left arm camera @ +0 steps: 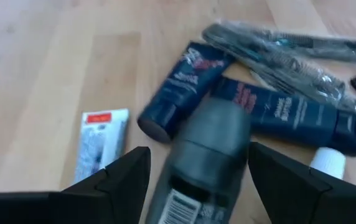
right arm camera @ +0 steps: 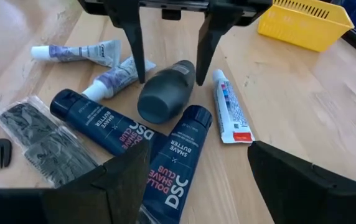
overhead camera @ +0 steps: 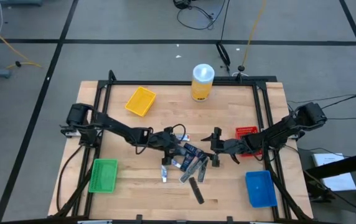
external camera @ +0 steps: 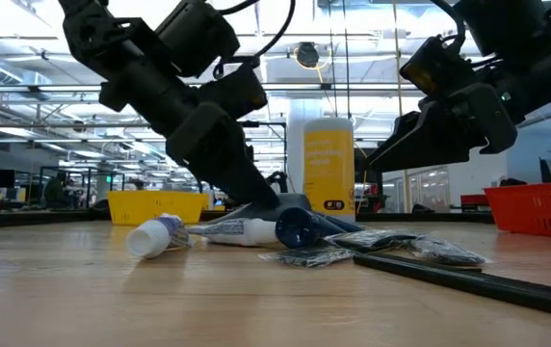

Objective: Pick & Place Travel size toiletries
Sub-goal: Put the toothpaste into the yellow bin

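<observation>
The travel size toiletries (overhead camera: pixel 187 163) lie in a loose pile at the table's middle: two dark blue tubes (right arm camera: pixel 97 127) (right arm camera: pixel 178 158), white tubes (right arm camera: pixel 78 53), bagged black combs (right arm camera: pixel 41 146) and a dark grey stick container (right arm camera: pixel 165 93) on its side. My left gripper (right arm camera: pixel 170 59) is open and slants down over the pile. One finger (left arm camera: pixel 125 177) stands on each side of the grey container (left arm camera: pixel 209 149). My right gripper (right arm camera: pixel 200 186) is open, just right of the pile and above the table, with nothing between its fingers. My left gripper comes slanting down from the table's left, with the grey container's rounded end (right arm camera: pixel 187 74) between its open fingers. Whether either fingertip (right arm camera: pixel 201 68) touches the container, I cannot tell. The container lies on the table among the tubes.
A tall yellow canister (overhead camera: pixel 203 81) stands at the far edge. Four small bins ring the pile: yellow (overhead camera: pixel 140 101) far left, green (overhead camera: pixel 103 175) near left, red (overhead camera: pixel 248 132) behind my right arm, blue (overhead camera: pixel 260 188) near right. A black comb (overhead camera: pixel 196 190) lies nearer the front.
</observation>
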